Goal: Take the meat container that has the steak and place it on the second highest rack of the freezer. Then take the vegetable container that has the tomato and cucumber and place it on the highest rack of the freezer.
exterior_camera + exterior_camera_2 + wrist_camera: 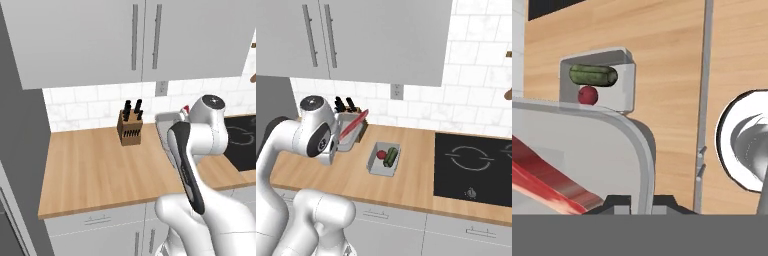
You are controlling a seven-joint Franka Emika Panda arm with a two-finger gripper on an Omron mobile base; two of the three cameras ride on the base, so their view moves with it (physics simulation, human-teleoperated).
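In the left base view the arm [192, 165] stands in front of the meat tray [167, 119], so just a grey corner of it and a red tip of the steak [186, 108] peep out past the wrist; the claw itself is hidden there. A tall grey panel [17, 150] at the far left edge is cut off, and I cannot tell what it belongs to. The knife block [130, 127] stands on the tabletop [95, 170] near the wall, left of the arm. In the right base view the arm's wrist covers the near end of the meat tray [350, 131], which looks lifted and tilted off the tabletop [411, 165], with the steak [354, 126] slanting up out of it; the knife block [348, 106] is mostly hidden behind. The claw's fingers are masked by the wrist here too. Right of it the vegetable tray [384, 159] lies flat on the tabletop, apart from the meat tray, holding the tomato [381, 154] and the cucumber [391, 157] side by side; the hob [476, 167] lies further right, cut by the frame. In the hand view the claw [640, 202] is closed on the meat tray's rim [643, 150], its tips barely rising above the bottom edge; the steak [547, 182] runs off the lower left. The vegetable tray [624, 80] with the cucumber [593, 75] and the tomato [588, 95] sits beyond the meat tray.
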